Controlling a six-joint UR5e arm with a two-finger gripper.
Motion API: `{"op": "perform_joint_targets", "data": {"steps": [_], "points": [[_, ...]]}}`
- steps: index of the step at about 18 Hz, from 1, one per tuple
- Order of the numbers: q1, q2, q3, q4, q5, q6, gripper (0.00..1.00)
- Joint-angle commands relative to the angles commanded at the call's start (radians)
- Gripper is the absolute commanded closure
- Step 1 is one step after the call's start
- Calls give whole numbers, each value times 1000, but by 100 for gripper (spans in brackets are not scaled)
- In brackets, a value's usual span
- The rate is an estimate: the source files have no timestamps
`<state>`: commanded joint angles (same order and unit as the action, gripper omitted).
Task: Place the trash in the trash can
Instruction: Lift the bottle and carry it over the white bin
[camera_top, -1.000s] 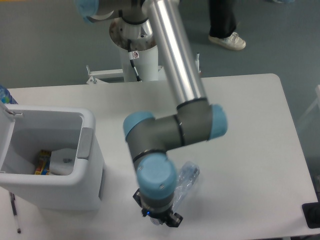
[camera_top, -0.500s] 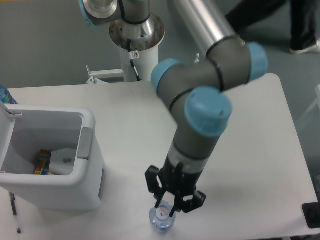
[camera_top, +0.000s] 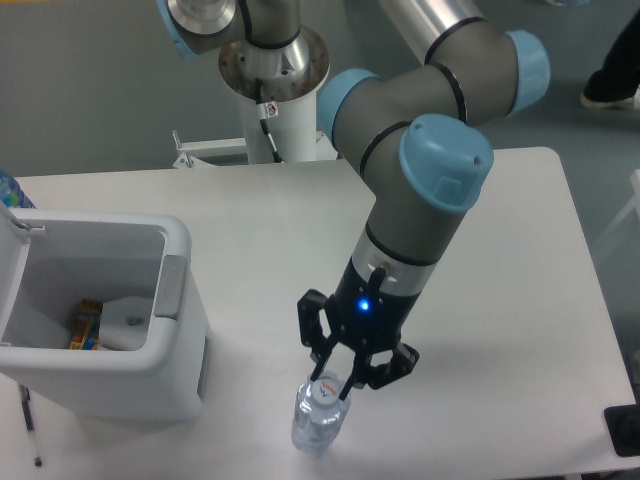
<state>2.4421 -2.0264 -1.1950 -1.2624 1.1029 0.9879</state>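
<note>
The two-finger gripper (camera_top: 333, 388) has its jaws clamped on the top of the clear bluish plastic water bottle (camera_top: 318, 417), upright near the table's six-o'clock edge. The carrying step is in hand; next it likely must travel toward nine o'clock to the white rectangular plastic trash can (camera_top: 185, 330), where the flat white packet (camera_top: 128, 322) already lies.

My black gripper (camera_top: 337, 392) grips a clear bluish bottle (camera_top: 318, 419); white bin (camera_top: 178, 300) at nine o'clock has a grey panel.

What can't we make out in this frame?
- Trash can floor: partly hidden by its near wall; the white packet and colourful wrapper only partly show.
- Blue object: cut off by the left edge.
</note>
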Motion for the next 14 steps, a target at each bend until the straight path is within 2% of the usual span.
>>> {"op": "perform_joint_targets", "data": {"steps": [4,10,14], "points": [[17,37,2,-2,-34,3,100],[70,132,2,-2,-201,-2,100],[77,185,3,-2,-277,-12,100]]}}
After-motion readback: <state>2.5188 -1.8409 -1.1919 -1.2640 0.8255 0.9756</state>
